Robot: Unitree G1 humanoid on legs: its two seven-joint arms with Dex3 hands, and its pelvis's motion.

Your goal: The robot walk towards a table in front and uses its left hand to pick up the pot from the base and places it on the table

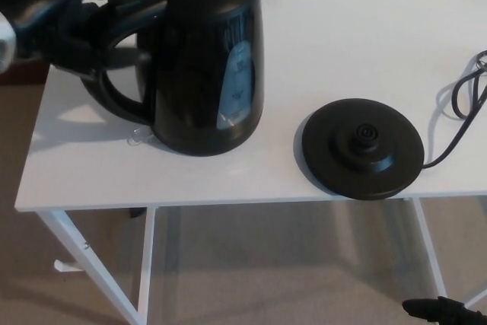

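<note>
The black pot (205,51), an electric kettle with a water window, stands upright over the left part of the white table (342,43). Whether its bottom touches the tabletop I cannot tell. My left hand (65,13) comes in from the upper left and is open at the pot's handle (114,89). The round black base (364,148) lies bare near the table's front edge, right of the pot and apart from it. Only a black tip of my right hand (445,311) shows at the bottom right, below the table.
A black power cord (464,112) runs from the base toward the right edge of the table. A small clear object (137,136) lies by the pot's foot. White table legs (148,256) stand over beige floor in front.
</note>
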